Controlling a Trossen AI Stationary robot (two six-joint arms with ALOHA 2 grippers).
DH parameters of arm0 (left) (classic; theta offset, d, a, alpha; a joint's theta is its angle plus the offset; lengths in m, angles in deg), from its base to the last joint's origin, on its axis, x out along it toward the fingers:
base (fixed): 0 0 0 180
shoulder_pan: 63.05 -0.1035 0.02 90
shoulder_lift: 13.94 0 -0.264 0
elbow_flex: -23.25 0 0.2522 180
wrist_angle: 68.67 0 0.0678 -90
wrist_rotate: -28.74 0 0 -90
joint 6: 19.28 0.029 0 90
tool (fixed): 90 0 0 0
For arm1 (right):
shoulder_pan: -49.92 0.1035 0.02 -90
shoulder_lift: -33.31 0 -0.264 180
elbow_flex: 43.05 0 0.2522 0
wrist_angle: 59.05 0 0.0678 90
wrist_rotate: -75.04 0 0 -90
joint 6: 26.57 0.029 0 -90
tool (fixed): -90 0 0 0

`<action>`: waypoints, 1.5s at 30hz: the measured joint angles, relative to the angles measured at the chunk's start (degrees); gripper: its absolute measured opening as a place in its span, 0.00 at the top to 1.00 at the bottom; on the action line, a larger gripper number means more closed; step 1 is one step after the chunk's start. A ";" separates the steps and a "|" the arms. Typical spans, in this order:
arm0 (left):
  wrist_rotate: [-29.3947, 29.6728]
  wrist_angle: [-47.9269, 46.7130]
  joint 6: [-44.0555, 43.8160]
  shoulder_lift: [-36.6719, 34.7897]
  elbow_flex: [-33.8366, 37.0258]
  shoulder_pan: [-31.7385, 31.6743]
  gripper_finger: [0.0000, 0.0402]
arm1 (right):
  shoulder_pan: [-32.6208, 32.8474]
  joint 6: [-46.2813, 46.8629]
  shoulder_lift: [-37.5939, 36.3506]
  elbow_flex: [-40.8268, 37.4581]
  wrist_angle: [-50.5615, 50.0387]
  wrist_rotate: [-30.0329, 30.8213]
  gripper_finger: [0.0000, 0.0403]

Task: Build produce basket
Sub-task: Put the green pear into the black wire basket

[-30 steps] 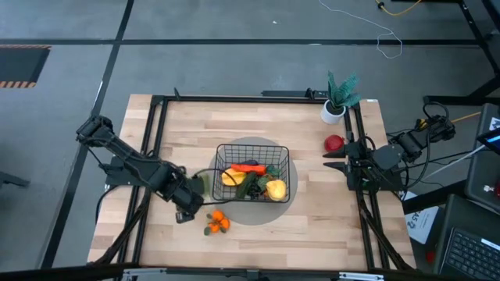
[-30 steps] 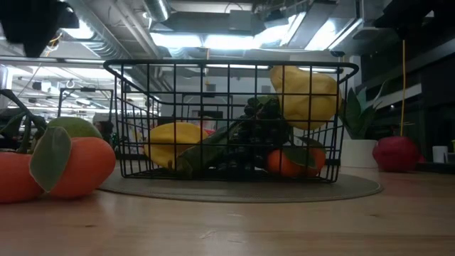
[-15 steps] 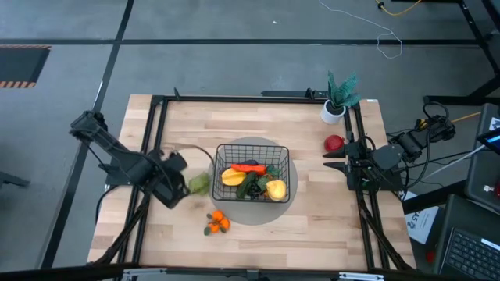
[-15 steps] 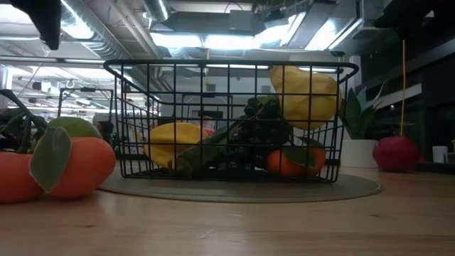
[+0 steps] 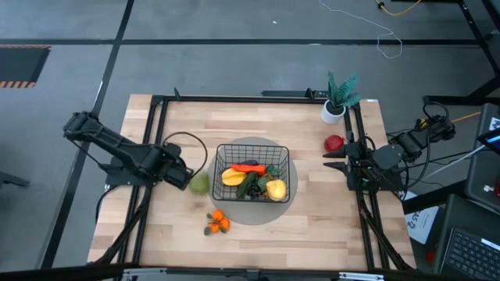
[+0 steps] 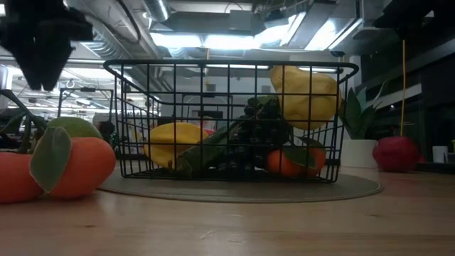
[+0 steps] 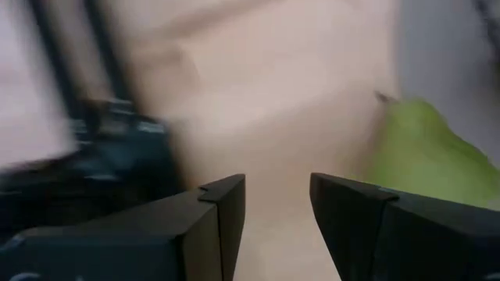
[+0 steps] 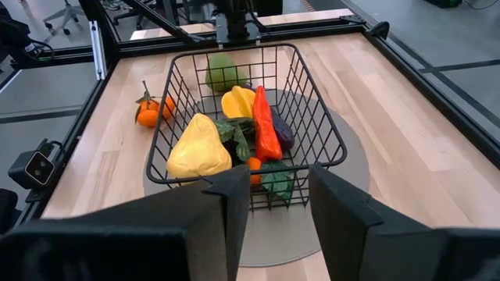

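Observation:
The black wire basket stands on a grey round mat and holds a yellow pear-shaped piece, an orange carrot, a dark eggplant, dark grapes and an orange. A green pear lies on the table left of the basket. A cluster of three small oranges lies near the mat's near-left edge. A red apple rests right of the basket. My left gripper hovers open just left of the pear. My right gripper waits open at the table's right side, pointing at the basket.
A teal potted plant in a white pot stands at the far right corner. A black metal frame runs around the table. Bare wood lies along the near edge and far of the basket.
My left gripper has drawn back from beside the small oranges toward the table's far edge, ending next to the green pear. The pear, the oranges and the basket have stayed where they were.

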 joint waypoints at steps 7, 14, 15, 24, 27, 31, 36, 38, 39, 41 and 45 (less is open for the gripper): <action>0.81 16.10 9.55 -5.18 10.36 -6.58 0.67 | 0.02 0.00 -0.01 0.00 0.00 0.00 0.69; 1.87 21.16 15.62 -9.70 15.09 -16.37 0.67 | 0.01 0.00 -0.01 0.00 0.00 0.01 0.69; 1.89 22.60 16.47 -9.93 15.65 -17.65 0.67 | 0.02 0.00 0.00 0.00 0.00 0.00 0.69; -2.52 40.48 26.66 -9.96 22.24 -23.77 0.67 | 0.01 0.02 0.01 0.00 0.00 0.02 0.69; -2.58 46.73 30.09 -9.73 23.41 -23.99 0.67 | 0.02 0.02 0.01 0.00 0.00 0.02 0.69; -4.37 50.71 33.59 -9.75 23.66 -23.99 0.67 | 0.02 0.02 0.01 0.00 -0.01 0.02 0.69; -6.31 52.20 34.72 -9.75 23.66 -23.25 0.67 | 0.00 0.01 0.00 0.00 0.00 0.02 0.69; -7.52 52.17 34.63 -9.75 23.66 -22.67 0.67 | 0.00 0.02 0.01 0.00 0.00 0.02 0.69; -7.98 52.17 34.61 -9.75 23.66 -22.32 0.67 | 0.00 0.02 -0.01 0.00 -0.01 0.02 0.69; -8.90 52.11 34.41 -9.75 23.66 -21.51 0.67 | 0.02 0.02 0.01 0.00 0.00 0.02 0.69; -9.40 52.10 34.42 -9.75 23.66 -19.59 0.67 | 0.01 0.02 0.01 0.00 0.00 0.01 0.69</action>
